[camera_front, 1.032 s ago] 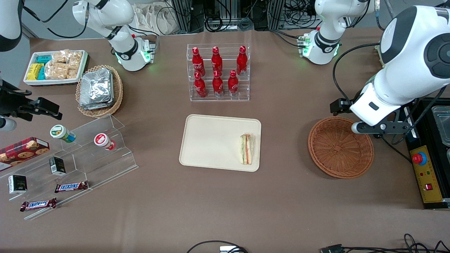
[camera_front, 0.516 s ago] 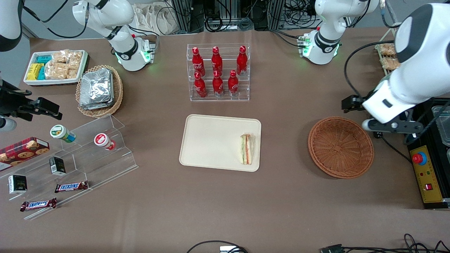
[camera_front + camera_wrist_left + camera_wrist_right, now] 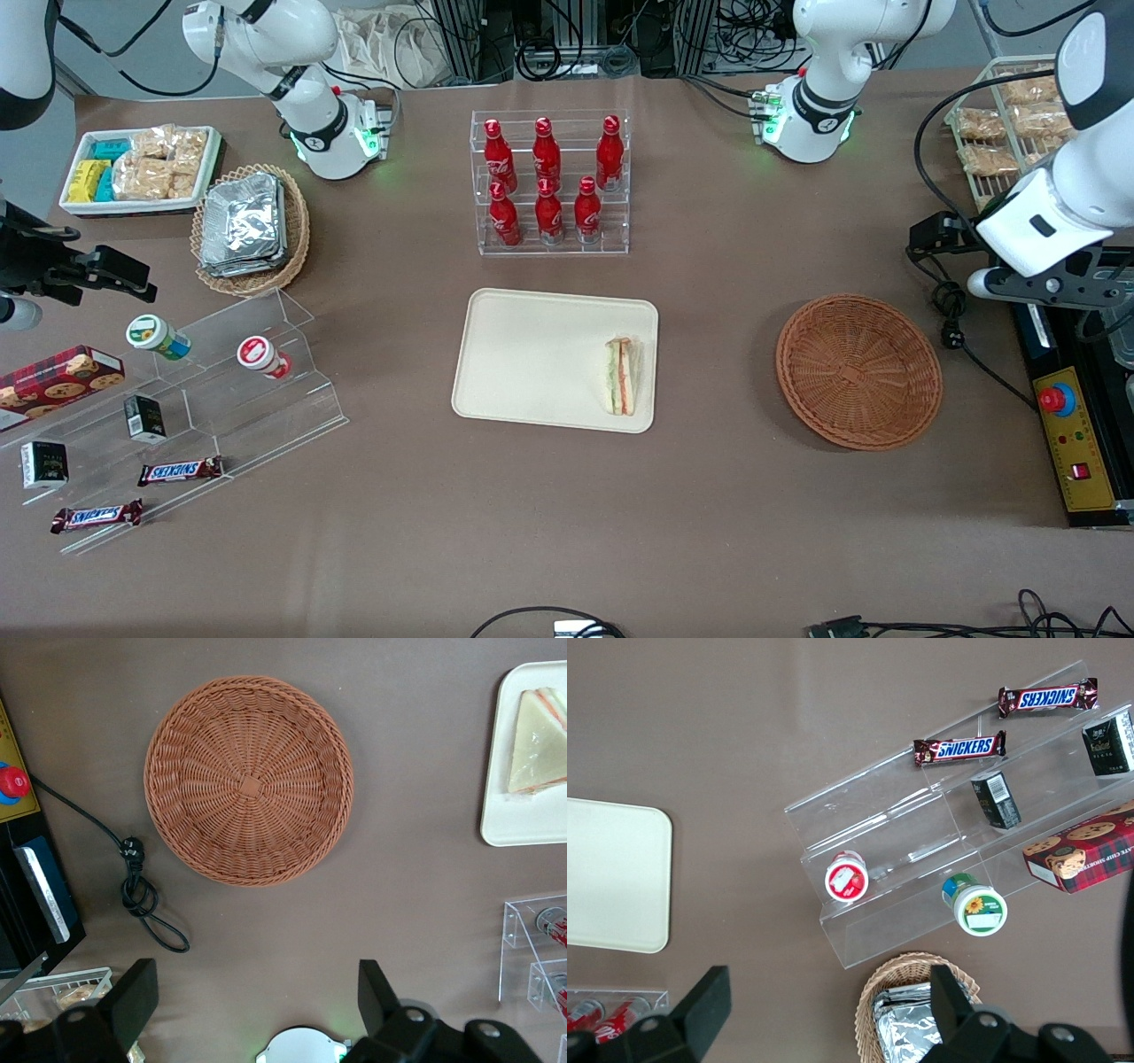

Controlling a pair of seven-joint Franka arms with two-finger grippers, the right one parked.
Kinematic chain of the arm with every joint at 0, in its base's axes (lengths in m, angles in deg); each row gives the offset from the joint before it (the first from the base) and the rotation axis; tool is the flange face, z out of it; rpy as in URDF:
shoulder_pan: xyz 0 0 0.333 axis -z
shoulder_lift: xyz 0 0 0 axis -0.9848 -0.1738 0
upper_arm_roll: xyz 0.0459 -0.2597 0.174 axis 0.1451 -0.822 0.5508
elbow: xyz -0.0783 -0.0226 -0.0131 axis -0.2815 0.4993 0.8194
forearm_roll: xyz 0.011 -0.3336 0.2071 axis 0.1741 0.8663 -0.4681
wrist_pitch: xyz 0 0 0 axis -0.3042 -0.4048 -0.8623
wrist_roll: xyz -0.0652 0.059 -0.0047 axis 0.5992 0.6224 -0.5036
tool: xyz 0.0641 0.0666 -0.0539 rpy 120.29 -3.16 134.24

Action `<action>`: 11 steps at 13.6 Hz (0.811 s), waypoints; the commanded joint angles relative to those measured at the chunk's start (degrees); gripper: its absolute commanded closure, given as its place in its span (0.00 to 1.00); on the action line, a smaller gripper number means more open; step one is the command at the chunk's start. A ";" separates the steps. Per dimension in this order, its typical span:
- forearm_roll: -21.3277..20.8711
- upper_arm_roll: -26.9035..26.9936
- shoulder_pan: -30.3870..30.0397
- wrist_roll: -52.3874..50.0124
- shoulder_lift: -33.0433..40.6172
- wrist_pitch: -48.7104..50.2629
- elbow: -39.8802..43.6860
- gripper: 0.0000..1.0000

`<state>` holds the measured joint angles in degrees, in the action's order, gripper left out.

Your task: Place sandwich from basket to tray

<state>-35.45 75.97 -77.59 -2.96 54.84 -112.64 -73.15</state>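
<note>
On the tray (image 3: 532,354), sandwich (image 3: 622,376) unmoved, tool (image 3: 252,1005) spread, withdrawn past basket (image 3: 858,370).

I see the basket (image 3: 858,372) is woven wicker, rough and matt. The tray (image 3: 532,354) looks like smooth matt plastic, and the sandwich (image 3: 623,375) on it has soft white bread. My gripper (image 3: 257,1005), high above the matt brown counter (image 3: 567,514), has wide-apart fingers of dark matt plastic.

Brown worktop (image 3: 709,496) carries basket (image 3: 858,371) (nothing in it) below the open-fingered end effector (image 3: 252,1001), tray (image 3: 532,354) farther toward the parked arm's end, bottle rack (image 3: 550,182), black cable (image 3: 142,904) near the basket.
</note>
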 commanded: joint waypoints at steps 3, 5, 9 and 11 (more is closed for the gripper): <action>0.40 -3.71 -2.22 0.51 2.44 0.34 -2.44 0.00; 0.14 -3.71 -2.14 0.42 2.71 -0.88 -3.15 0.00; -0.39 -3.36 -2.05 0.16 1.57 -4.48 -2.10 0.00; -0.39 -3.54 -1.96 -2.03 1.48 -4.84 -1.83 0.00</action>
<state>-35.50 73.03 -79.21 -3.40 55.60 -116.63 -74.50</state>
